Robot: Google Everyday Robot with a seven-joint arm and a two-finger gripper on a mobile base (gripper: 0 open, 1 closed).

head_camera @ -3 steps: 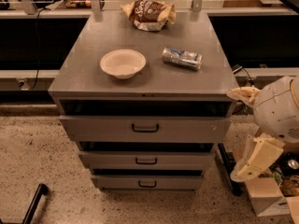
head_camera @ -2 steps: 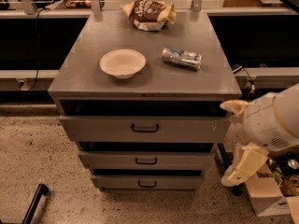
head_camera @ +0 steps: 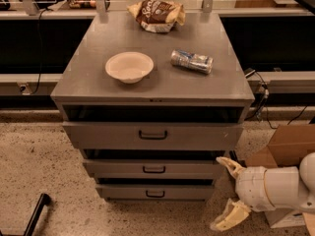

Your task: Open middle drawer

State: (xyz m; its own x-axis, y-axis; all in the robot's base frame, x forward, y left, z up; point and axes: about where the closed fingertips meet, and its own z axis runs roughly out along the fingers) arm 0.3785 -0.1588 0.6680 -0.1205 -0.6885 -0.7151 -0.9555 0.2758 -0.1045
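Note:
A grey metal cabinet (head_camera: 152, 90) holds three stacked drawers. The middle drawer (head_camera: 118, 169) has a low grey front and a small dark loop handle (head_camera: 154, 169). It sits between the tall top drawer (head_camera: 108, 135) and the narrow bottom drawer (head_camera: 123, 192). My gripper (head_camera: 225, 193) is low at the right, just beside the cabinet's lower right corner. Its two cream fingers (head_camera: 229, 165) are spread apart and hold nothing. It is right of the middle drawer's handle and does not touch it.
On the cabinet top lie a white bowl (head_camera: 129, 67), a can on its side (head_camera: 192, 61) and a chip bag (head_camera: 156, 14). A cardboard box (head_camera: 290, 151) stands on the floor at the right. A black rod (head_camera: 34, 214) lies at the lower left.
My gripper and arm have dropped from beside the top drawer down to the level of the lower drawers and moved slightly left. The drawers have not moved.

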